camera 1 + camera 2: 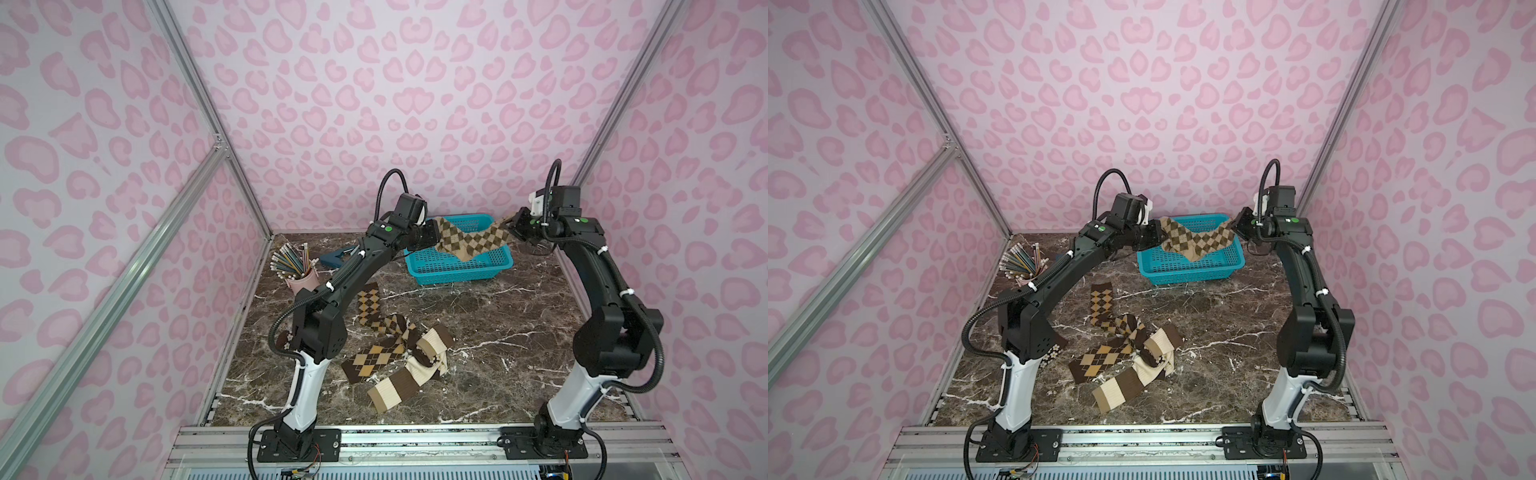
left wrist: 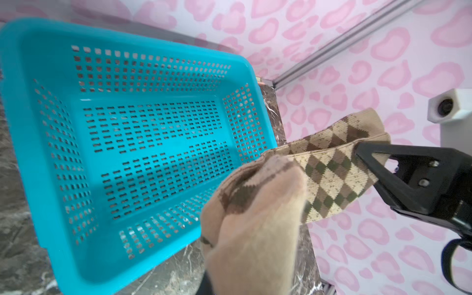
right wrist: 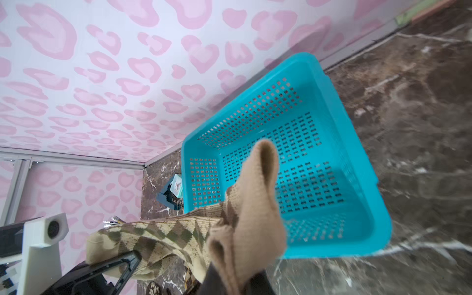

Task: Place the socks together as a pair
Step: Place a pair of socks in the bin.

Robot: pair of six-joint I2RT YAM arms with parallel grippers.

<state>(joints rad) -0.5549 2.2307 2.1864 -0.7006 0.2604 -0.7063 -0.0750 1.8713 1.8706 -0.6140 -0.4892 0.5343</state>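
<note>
Marble tabletop (image 1: 498, 332): dark brown with white veining, noted in both top views.

Teal basket (image 1: 457, 275) (image 1: 1196, 277): perforated plastic, seated on the tabletop at its far edge. Nothing is seen lying on its floor in the wrist views (image 2: 15, 102) (image 3: 370, 178).

Loose socks (image 1: 395, 353): heaped on the tabletop on the near side of the basket, well apart from it. Two dark brown argyle socks (image 1: 370, 307) (image 1: 370, 359) and two cream-and-brown striped socks (image 1: 395, 388) (image 1: 434, 343) are overlapped. A flowered sock (image 1: 286, 340) is largely hidden behind the left arm.

Tan argyle sock (image 1: 469, 241) (image 1: 1196, 241): suspended above the basket, clear of its floor, stretched across its width and sagging in the middle. Two layers of fabric are seen in the left wrist view (image 2: 329, 178); whether one sock or two is held cannot be told.

Left gripper (image 1: 436, 237) (image 1: 1160, 237): jaws pinched narrow on the sock's end over the basket's left rim.

Right gripper (image 1: 508, 226) (image 1: 1235, 226): jaws clamped on the opposite end over the basket's right rim, as seen in the left wrist view (image 2: 357, 153).

Pink pencil cup (image 1: 301, 280): upright, to the left of the basket, apart from it.

Blue object (image 1: 334, 257): between the cup and the basket; a clock face is shown on it in the right wrist view (image 3: 176, 186).
</note>
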